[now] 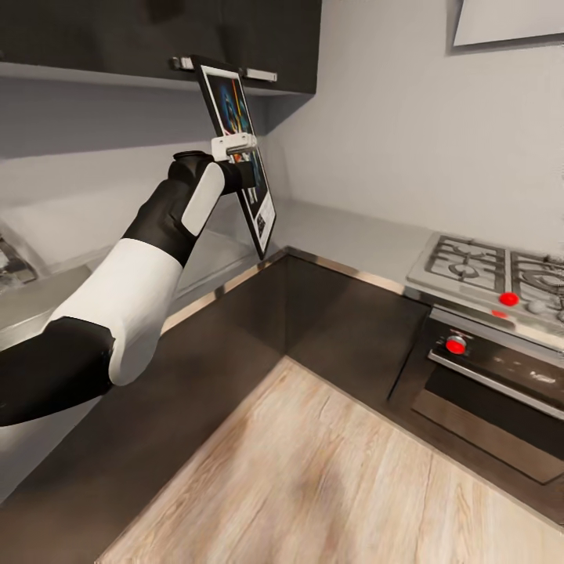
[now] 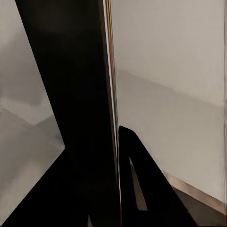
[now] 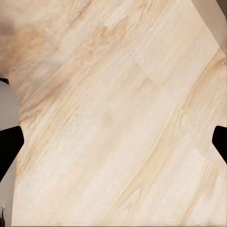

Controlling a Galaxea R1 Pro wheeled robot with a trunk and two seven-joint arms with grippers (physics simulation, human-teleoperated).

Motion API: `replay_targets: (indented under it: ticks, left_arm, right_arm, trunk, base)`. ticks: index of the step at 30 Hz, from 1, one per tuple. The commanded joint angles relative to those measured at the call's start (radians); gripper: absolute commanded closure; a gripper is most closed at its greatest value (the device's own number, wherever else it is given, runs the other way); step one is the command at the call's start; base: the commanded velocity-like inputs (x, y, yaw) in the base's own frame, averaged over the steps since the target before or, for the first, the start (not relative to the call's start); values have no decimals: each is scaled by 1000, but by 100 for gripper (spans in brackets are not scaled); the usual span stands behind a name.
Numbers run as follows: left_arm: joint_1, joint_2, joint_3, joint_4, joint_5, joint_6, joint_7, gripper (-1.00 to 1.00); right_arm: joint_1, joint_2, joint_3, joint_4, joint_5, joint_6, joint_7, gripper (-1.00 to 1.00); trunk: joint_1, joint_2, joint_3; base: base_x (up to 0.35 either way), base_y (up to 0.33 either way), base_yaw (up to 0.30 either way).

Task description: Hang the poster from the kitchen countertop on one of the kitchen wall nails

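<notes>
Gripping the poster [image 1: 239,125] by its long edge, the left gripper [image 1: 235,149] lifts it above the countertop [image 1: 345,235], upper centre; stiff, light, likely to swing from a one-sided hold.

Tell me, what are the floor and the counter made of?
The floor looks like pale wood planks: you can see streaky grain and board joints. It may be only a printed wood pattern. The counter looks like smooth grey stone or laminate with a matte finish, plain with no pattern; which one is hard to tell. The stove set in it looks like brushed metal.
</notes>
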Motion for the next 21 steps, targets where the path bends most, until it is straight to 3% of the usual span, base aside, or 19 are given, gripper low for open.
replay_targets:
  ticks: [1,17,18,21]
  left_arm:
    - [-1,-1,-3,-1,8,4,9,100]
    - [0,-6,-6,-4,10,4,5,100]
    - [0,-6,-7,-8,10,4,-53,100]
    - [0,-6,-20,-27,11,4,-104,100]
  right_arm:
    - [1,0,7,-2,5,4,-10,-100]
    - [1,0,6,-3,1,4,-13,-100]
    - [1,-2,5,-3,1,4,-14,-100]
    - [-8,-7,3,-10,-2,2,-16,-100]
  trunk:
    - [-1,0,-1]
    - [-1,0,-1]
    - [-1,0,-1]
    - [-1,0,-1]
  base:
    - [-337,0,0]
    - [-336,0,0]
    - [-336,0,0]
    - [-336,0,0]
